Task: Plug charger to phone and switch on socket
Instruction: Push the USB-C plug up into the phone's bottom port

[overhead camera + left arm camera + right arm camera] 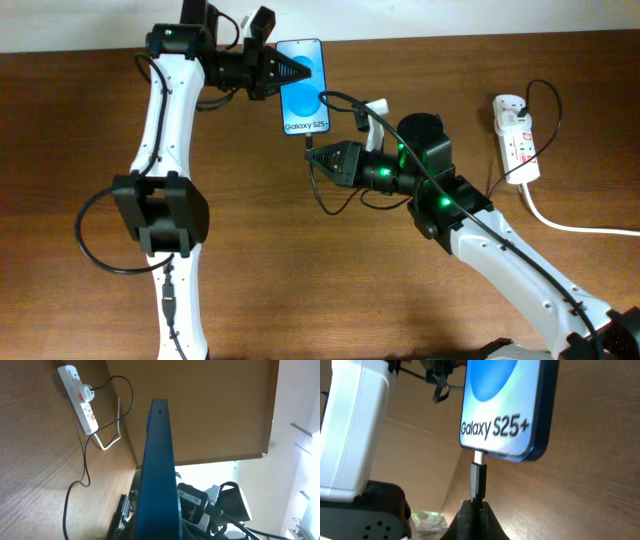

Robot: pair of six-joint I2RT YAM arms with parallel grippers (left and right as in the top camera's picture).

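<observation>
— Where's the phone point(305, 105)?
— Near the far edge of the table point(300, 290), screen up, with the left gripper point(290, 72) clamped on its upper part (the left wrist view gives only the phone's blue edge, no fingers).
— And the charger point(478, 477)?
— The right gripper point(474, 510) is pinched on its plug, tip against the phone's bottom edge. Bare metal shows; whether it is seated, I can't tell.
— The socket point(516, 130)?
— Far right, well apart from both arms. Its switches are too small to read, and the white cord point(580, 228) runs out of frame.
</observation>
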